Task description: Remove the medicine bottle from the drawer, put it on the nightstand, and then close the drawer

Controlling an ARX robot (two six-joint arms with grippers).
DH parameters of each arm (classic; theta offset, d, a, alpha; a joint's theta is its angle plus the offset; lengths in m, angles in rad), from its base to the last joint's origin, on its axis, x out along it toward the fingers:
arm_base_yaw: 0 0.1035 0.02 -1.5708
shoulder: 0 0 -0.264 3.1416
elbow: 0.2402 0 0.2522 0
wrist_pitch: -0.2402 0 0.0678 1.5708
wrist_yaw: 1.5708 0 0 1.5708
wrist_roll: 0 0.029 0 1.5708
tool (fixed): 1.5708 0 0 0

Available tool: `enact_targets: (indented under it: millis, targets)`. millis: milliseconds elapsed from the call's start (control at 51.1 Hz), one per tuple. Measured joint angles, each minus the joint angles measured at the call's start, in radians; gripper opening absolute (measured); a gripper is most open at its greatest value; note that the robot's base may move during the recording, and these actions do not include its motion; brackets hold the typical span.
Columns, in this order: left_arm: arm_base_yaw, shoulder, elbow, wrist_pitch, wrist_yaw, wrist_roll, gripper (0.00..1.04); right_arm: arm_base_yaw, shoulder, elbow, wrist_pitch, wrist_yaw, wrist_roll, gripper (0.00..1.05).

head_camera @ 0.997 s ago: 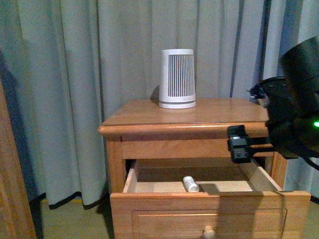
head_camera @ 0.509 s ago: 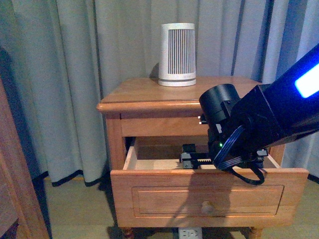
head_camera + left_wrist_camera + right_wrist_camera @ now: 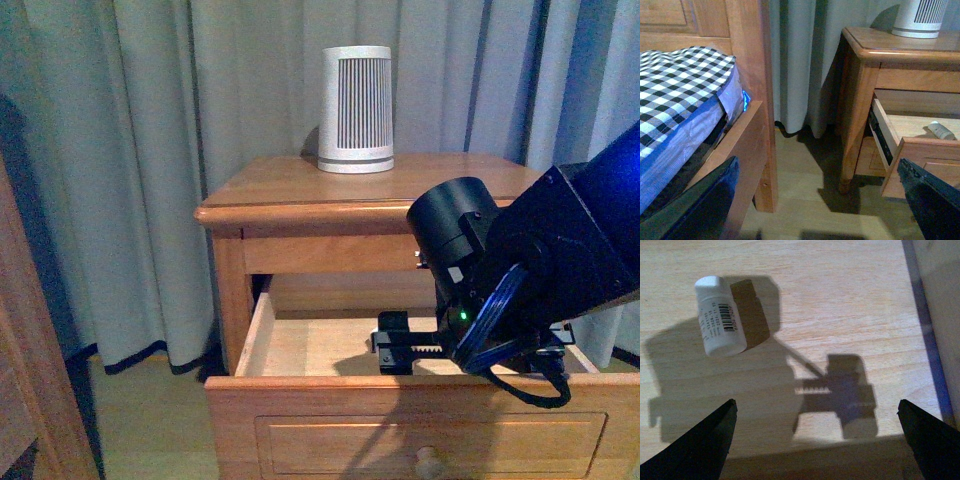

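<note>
Medicine bottle [image 3: 720,316]: one (lying in drawer [image 3: 330,395])

1. The drawer [image 3: 300,400], orange-brown with a recessed panel and a round knob, is pulled well out of the nightstand [image 3: 280,185].
2. The medicine bottle [image 3: 720,316], small, white, capped and barcode-labelled, is laid on its side on the drawer's bare wooden floor.

The bottle [image 3: 941,130] lies on its side in the open drawer [image 3: 918,148] of the nightstand [image 3: 863,85]; a checked bed [image 3: 680,85] stands near.
</note>
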Motion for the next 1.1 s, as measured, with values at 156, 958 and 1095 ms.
enact_targets:
  millis: [156, 958, 1095]
  targets:
    - [0.0, 0.0, 0.0, 0.0, 0.0, 0.0, 0.98, -0.01, 0.018, 0.1, -0.099, 0.004, 0.007, 0.98]
    - [0.0, 0.0, 0.0, 0.0, 0.0, 0.0, 0.98, 0.022, 0.38, 0.566, -0.219, -0.051, -0.024, 0.98]
    - [0.0, 0.0, 0.0, 0.0, 0.0, 0.0, 0.98, 0.033, 0.41, 0.59, -0.227, -0.05, -0.027, 0.91]
